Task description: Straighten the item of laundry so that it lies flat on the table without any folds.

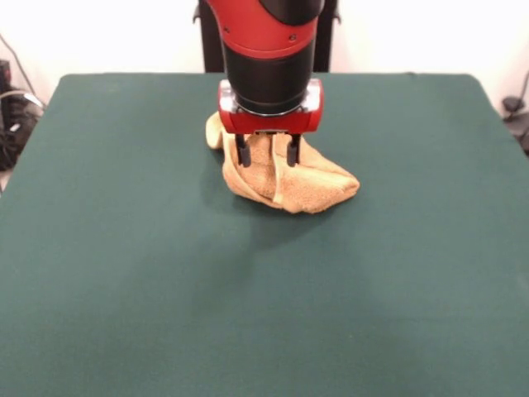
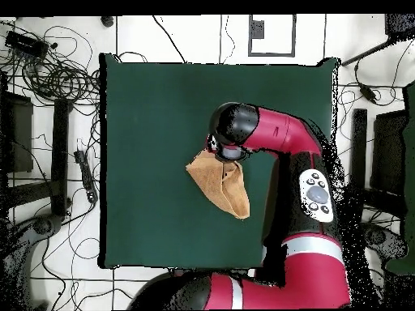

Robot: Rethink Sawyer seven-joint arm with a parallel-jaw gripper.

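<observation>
Red arm (image 2: 280, 134) w/ black joints; red-rimmed wrist; grey button panel (image 2: 316, 194)

Loose black cables (image 2: 57, 77) lie tangled on the pale floor (image 2: 194, 36) in the overhead view, far off to the left of the tool and above it. A power strip (image 2: 81, 166) lies on the floor to the tool's left. A white square panel (image 2: 271, 35) sits above the tool.
</observation>
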